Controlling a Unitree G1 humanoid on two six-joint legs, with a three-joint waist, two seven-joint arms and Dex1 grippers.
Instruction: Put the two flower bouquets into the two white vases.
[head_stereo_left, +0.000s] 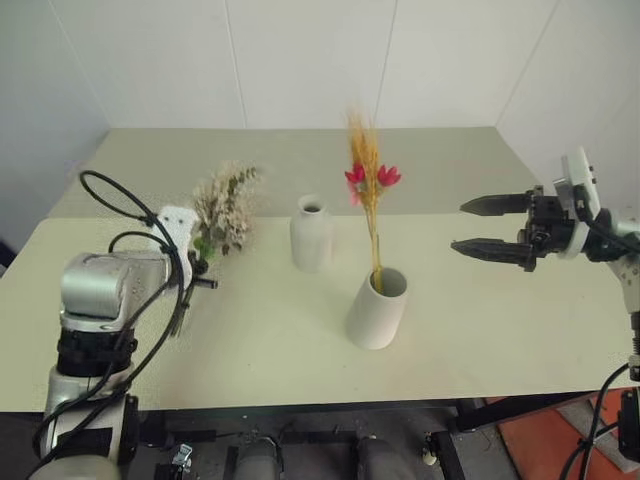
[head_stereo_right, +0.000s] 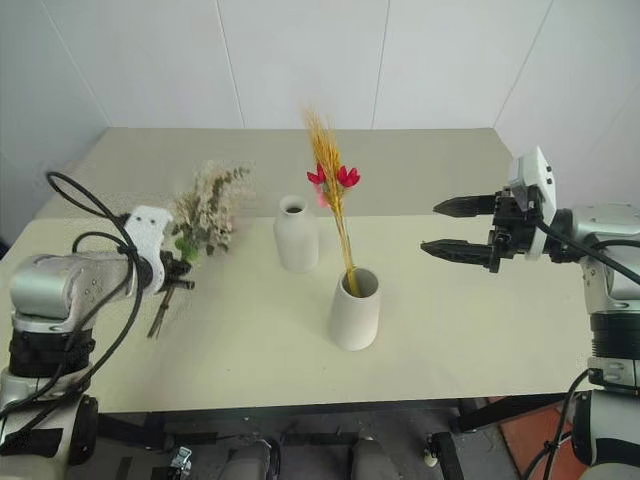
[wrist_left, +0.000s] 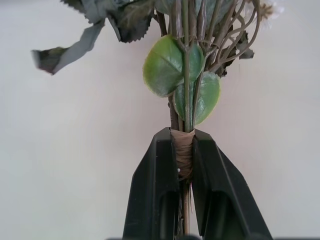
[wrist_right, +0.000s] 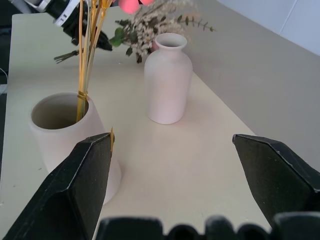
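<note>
Firmly: left gripper (wrist_left: 185, 165) jaws on bushy bouquet (head_stereo_left: 226, 208).

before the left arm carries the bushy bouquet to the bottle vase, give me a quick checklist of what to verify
1. Left gripper shut on the bushy bouquet at the wrapped stems: ok.
2. Stem ends off the table: cannot tell; they trail low beside the gripper.
3. Narrow-necked vase upright, mouth unoccupied: ok.
4. Slim bouquet already in the wide-mouthed vase: ok, though that vase looks tilted.
5. Right gripper open and off to the side of both vases: ok.
6. Bushy stems fit the narrow neck: cannot tell.
</note>
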